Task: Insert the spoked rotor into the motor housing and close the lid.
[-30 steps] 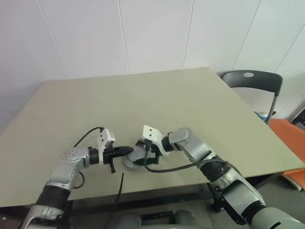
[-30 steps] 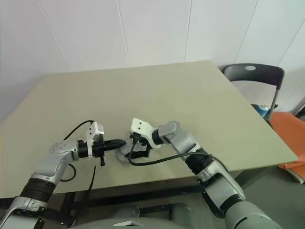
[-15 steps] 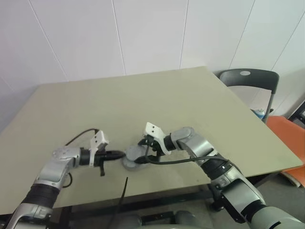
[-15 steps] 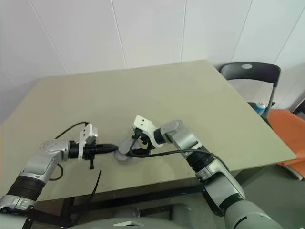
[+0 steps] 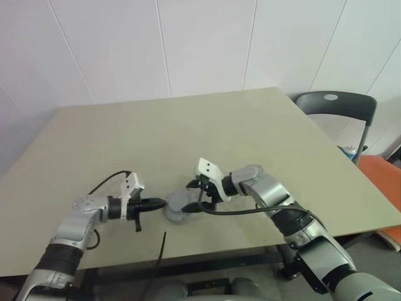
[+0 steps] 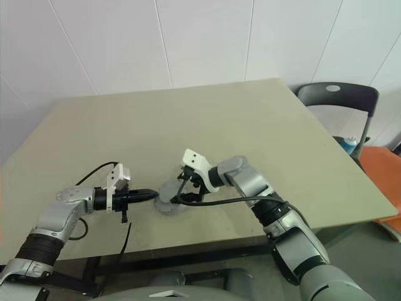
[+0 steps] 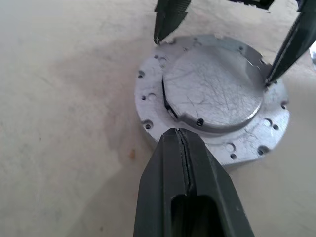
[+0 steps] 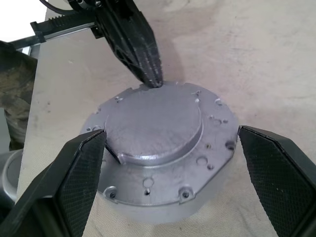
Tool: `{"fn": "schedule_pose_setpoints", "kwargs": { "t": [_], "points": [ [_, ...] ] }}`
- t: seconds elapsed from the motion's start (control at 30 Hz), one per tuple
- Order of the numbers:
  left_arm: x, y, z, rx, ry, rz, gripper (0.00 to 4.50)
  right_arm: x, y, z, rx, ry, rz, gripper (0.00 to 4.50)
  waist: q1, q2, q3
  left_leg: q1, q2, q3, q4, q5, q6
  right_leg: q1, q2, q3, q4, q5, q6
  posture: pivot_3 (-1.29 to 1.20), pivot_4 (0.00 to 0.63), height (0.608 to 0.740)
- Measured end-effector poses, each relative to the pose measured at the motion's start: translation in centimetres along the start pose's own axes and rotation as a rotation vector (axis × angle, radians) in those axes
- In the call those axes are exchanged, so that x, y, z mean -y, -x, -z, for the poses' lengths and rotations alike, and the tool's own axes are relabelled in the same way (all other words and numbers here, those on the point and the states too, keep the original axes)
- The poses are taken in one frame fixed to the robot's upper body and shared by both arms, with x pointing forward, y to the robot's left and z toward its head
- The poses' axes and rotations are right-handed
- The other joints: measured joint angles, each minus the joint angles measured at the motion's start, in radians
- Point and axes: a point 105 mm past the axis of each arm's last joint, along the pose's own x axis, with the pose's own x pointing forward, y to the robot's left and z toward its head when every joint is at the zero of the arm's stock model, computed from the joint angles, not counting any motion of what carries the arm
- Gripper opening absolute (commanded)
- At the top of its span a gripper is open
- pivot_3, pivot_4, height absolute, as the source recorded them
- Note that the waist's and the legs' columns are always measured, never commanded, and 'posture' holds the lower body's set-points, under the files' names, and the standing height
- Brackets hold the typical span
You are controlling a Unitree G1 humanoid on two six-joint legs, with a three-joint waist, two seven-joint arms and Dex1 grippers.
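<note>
Right gripper (image 8: 163, 163) straddles the lid (image 8: 158, 148), jaws wide.

Two silver-grey robot arms with black joint bands; each ends in a white wrist bracket and black textured fingers (image 8: 84, 177), with black cables trailing.

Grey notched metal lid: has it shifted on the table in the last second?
No. The grey notched metal lid keeps its place by the beige table's front edge; the camera shifted.
</note>
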Motion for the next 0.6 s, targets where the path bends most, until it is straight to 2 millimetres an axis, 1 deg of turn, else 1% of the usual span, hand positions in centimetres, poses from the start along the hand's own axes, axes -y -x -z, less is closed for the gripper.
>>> {"fn": "schedule_pose_setpoints", "kwargs": {
  "t": [0.17, 0.2, 0.23, 0.3, 0.37, 0.5, 0.6],
  "points": [
    [-0.3, -0.7, -0.8, 0.077, 0.004, -0.028, 0.00, -0.1, -0.2, 0.1, -0.005, 0.000, -0.001, 4.46, -0.001, -0.005, 0.004, -0.002, 0.000, 0.000, 0.000, 0.000, 0.000, -0.002, 0.000, 0.000, 0.000, 0.000, 0.000, 0.00, 0.000, 0.740],
    [-0.2, -0.8, -1.1, 0.098, 0.019, -0.028, 0.00, 0.0, -0.1, 0.2, -0.006, 0.001, 0.000, 4.46, -0.002, -0.007, 0.005, -0.004, 0.000, 0.000, 0.000, 0.000, 0.000, -0.003, 0.000, 0.000, 0.000, 0.000, 0.000, 0.00, 0.000, 0.740],
    [-0.2, -0.8, -1.4, 0.118, 0.039, -0.024, 0.00, 0.0, -0.1, 0.1, -0.003, 0.003, 0.000, 4.46, -0.003, -0.009, 0.006, -0.011, 0.000, 0.000, 0.001, 0.000, 0.000, -0.006, 0.000, 0.000, 0.001, 0.000, 0.000, 0.00, 0.000, 0.740],
    [0.1, -0.8, -1.9, 0.140, 0.069, -0.005, 0.00, 0.0, -0.1, -0.1, 0.006, 0.008, -0.001, 4.46, -0.002, -0.011, 0.006, -0.017, 0.000, 0.000, 0.001, 0.002, 0.003, -0.014, 0.001, 0.000, 0.002, 0.003, 0.003, 0.00, 0.000, 0.740],
    [0.4, -0.9, -2.2, 0.143, 0.090, 0.013, 0.00, -0.1, -0.2, -0.2, 0.011, 0.013, -0.003, 4.46, -0.002, -0.012, 0.007, -0.019, 0.000, 0.000, 0.000, 0.002, 0.003, -0.015, 0.001, 0.000, 0.002, 0.005, 0.000, 0.00, 0.000, 0.740],
    [1.0, -0.6, -3.1, 0.133, 0.095, 0.048, 0.00, -0.1, -0.2, -0.6, 0.023, 0.025, -0.008, 4.46, -0.002, -0.015, 0.009, -0.025, 0.000, 0.000, 0.000, 0.002, 0.004, -0.021, 0.000, 0.000, 0.001, 0.006, -0.001, 0.00, 0.000, 0.740],
    [1.5, -0.4, -3.5, 0.126, 0.099, 0.078, 0.00, -0.3, -0.2, -0.8, 0.031, 0.027, -0.019, 4.46, -0.002, -0.015, 0.009, -0.026, -0.001, 0.000, 0.000, 0.002, 0.004, -0.022, 0.000, 0.000, 0.001, 0.006, -0.001, 0.00, 0.000, 0.740]
  ]
}}
